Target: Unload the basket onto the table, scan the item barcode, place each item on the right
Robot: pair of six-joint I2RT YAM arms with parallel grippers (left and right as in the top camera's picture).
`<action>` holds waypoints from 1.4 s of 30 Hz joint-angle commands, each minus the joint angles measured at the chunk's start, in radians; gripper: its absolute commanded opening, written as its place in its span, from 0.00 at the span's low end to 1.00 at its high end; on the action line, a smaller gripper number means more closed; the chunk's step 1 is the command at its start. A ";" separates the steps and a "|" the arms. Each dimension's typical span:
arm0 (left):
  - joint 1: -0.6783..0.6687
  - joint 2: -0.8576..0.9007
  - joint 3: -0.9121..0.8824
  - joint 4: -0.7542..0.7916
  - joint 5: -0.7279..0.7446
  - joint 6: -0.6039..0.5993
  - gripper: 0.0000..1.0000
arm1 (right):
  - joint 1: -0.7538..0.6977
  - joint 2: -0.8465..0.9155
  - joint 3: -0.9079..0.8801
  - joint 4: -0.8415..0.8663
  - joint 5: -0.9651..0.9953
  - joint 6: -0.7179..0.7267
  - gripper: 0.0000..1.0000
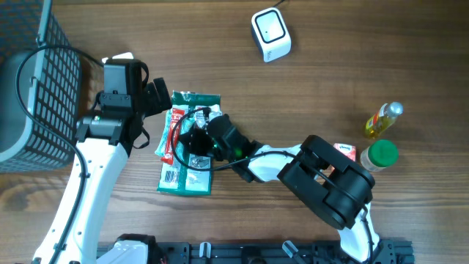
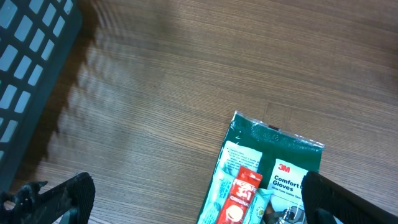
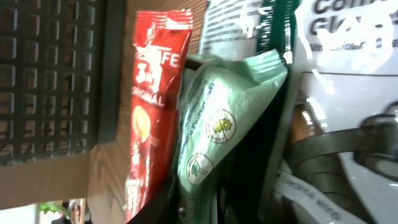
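Observation:
A pile of items lies left of centre: a green glove package (image 1: pixel 187 180), a red coffee sachet (image 1: pixel 173 133) and a pale green packet (image 3: pixel 219 118). My right gripper (image 1: pixel 192 138) reaches into the pile. In the right wrist view its dark fingers (image 3: pixel 155 208) are slightly open around the lower end of the pale green packet, with the red sachet (image 3: pixel 152 93) just to the left and the glove package (image 3: pixel 348 37) behind. My left gripper (image 1: pixel 156 99) hovers open at the pile's upper left, its fingers (image 2: pixel 62 198) spread wide over the wood and the glove package (image 2: pixel 292 177). The white scanner (image 1: pixel 271 34) stands at the back.
A dark mesh basket (image 1: pixel 33 88) stands at the left edge, close to the left arm. At the right are a yellow bottle (image 1: pixel 382 121), a green-lidded jar (image 1: pixel 381 155) and a small carton (image 1: pixel 344 151).

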 commanded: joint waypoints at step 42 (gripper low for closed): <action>0.004 -0.003 0.011 0.003 -0.006 -0.016 1.00 | -0.181 -0.384 -0.002 -0.563 -0.045 -0.314 0.04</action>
